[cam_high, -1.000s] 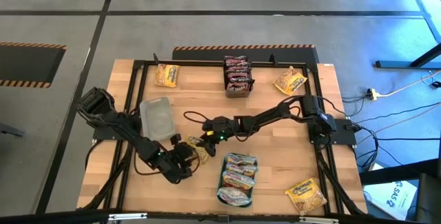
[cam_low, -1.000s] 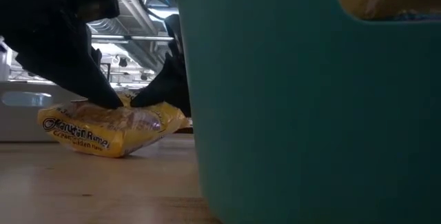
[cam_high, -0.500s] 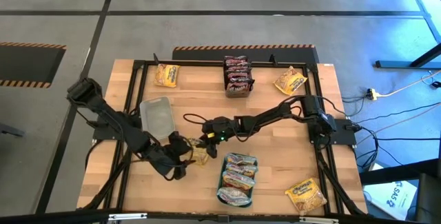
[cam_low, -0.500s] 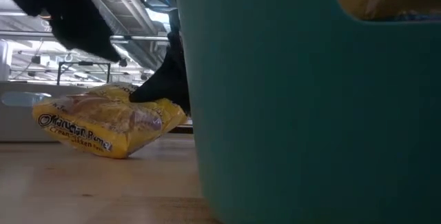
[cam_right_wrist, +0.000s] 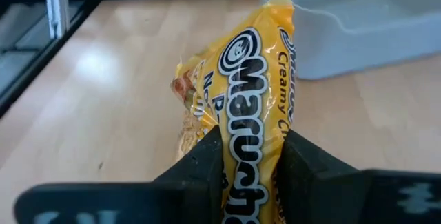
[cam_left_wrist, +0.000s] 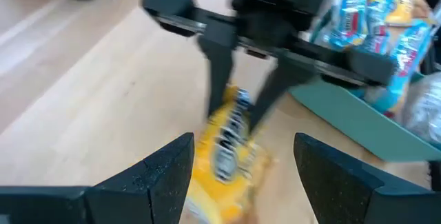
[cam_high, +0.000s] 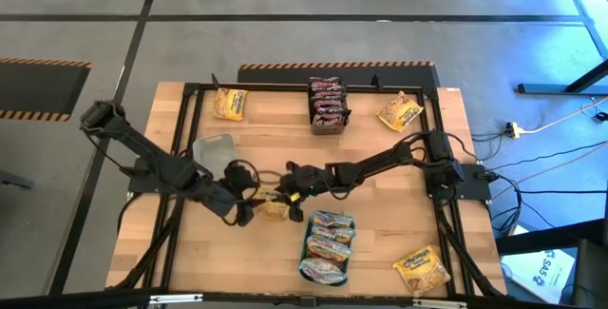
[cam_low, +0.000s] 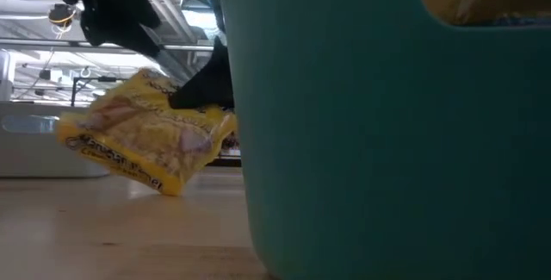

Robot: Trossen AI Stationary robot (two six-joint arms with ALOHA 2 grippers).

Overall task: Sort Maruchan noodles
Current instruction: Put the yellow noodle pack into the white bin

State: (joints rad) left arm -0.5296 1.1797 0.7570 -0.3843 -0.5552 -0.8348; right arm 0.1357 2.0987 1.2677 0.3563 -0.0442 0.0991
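A yellow Maruchan packet (cam_high: 275, 207) sits mid-table, just left of the teal tray (cam_high: 306, 252), and my right gripper (cam_high: 286, 192) is shut on it. The low view shows this packet (cam_low: 146, 138) tipped up. My left gripper (cam_high: 242, 206) hangs open just left of the packet and touches nothing; its wrist view looks at the packet (cam_left_wrist: 231, 138) between the right arm's fingers. The tray holds pale packets (cam_high: 328, 242). Dark packets stand in a row in a dark bin (cam_high: 326, 105), and other yellow packets (cam_high: 230, 103) (cam_high: 400, 111) (cam_high: 421, 269) lie flat on the table. My right gripper (cam_right_wrist: 251, 162) pinches the yellow packet between its two fingers, one on each flat face near an edge (cam_right_wrist: 253, 107). The fingers (cam_low: 202, 90) come from the table's right, slanting down. The packet is tilted and hangs left of the fingers. I cannot tell whether its low corner (cam_low: 168, 185) touches the table.
A clear grey tub (cam_high: 214, 154) stands left of centre, close behind the left arm. The teal tray's wall (cam_low: 387, 142) fills the right of the low view. A black frame (cam_high: 313, 86) runs round the table top. Bare wood shows between the tub and the dark bin.
My left gripper has come off the yellow packet, risen, and drawn slightly toward the far-left. My right gripper has kept its hold and raised the packet, which lay flat on the table and now stands tipped up, its left end lifted.
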